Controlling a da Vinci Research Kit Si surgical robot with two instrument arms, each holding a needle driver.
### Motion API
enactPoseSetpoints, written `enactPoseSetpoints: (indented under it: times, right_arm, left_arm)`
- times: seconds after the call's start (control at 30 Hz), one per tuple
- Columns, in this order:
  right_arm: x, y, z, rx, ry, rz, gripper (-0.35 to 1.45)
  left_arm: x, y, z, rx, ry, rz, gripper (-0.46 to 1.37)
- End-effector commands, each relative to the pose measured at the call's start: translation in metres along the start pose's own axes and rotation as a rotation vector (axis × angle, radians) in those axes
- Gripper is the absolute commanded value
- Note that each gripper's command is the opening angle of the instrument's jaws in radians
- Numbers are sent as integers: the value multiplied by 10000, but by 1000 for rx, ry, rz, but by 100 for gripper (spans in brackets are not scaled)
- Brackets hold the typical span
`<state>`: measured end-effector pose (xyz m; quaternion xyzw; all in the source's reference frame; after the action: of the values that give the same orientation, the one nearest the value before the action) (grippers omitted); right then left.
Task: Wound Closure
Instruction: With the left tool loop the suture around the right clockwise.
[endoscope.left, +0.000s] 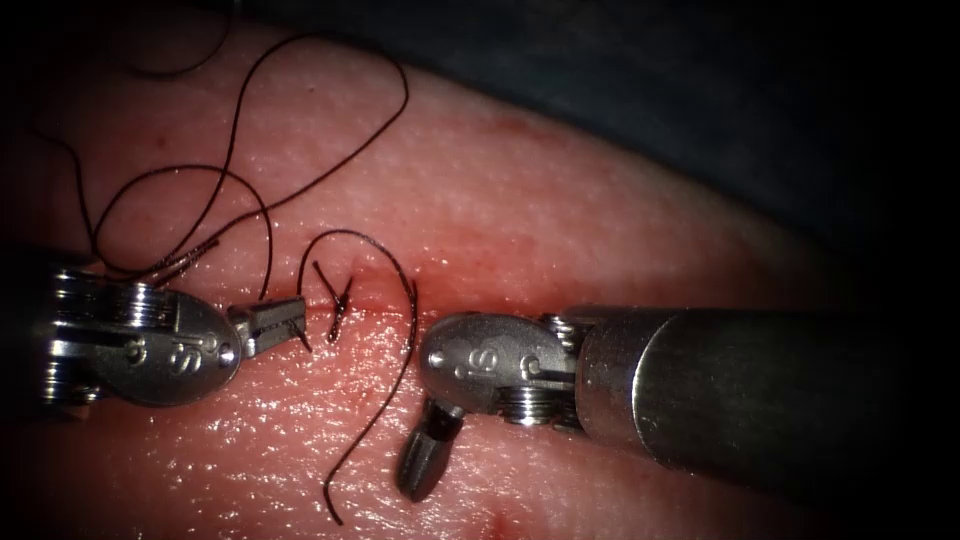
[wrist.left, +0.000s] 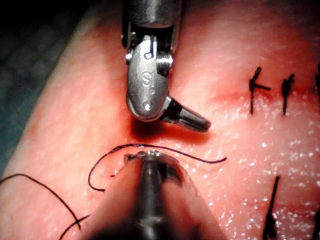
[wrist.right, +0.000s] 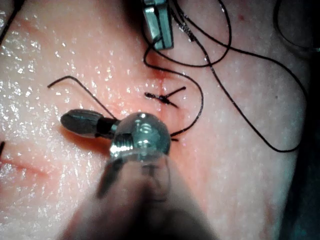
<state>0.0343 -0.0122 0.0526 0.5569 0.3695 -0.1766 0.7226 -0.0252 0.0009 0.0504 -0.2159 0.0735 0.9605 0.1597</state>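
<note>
Dark thread (endoscope.left: 400, 330) curls over the tissue (endoscope.left: 560, 210) (knotted stitch beside it); left tool (endoscope.left: 285, 322) clamps it, right tool (endoscope.left: 425, 460) closed, empty.

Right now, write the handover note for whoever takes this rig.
Left tool: jaws shut on the thread, left of the knot.
Right tool: jaws shut, holding nothing, right of the knot.
Needle: probably the glinting piece lying on the tissue above the left tool, not in it.
Done: one knotted stitch on the cut.
Left: cannot tell how much stays open.
</note>
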Motion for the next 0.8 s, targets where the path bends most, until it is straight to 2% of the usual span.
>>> enactPoseSetpoints:
  times: [0.03,0.27,0.47,0.63,0.8]
  right_arm:
    - [0,0,-1,-6,0,1,-35]
    - [3,-2,-5,-4,4,2,-35]
    - [10,-5,-20,-2,15,7,-35]
    - [19,-6,-38,-69,62,65,-35]
    - [26,-6,-56,-148,147,137,-35]
  left_arm:
    - [0,0,0,0,-3,1,-35]
    - [5,-8,-6,14,-5,-6,-35]
    - [13,-24,-14,33,-5,-18,-35]
    - [20,-38,-23,51,-8,-30,-35]
    - [25,-45,-30,62,-8,-37,-35]
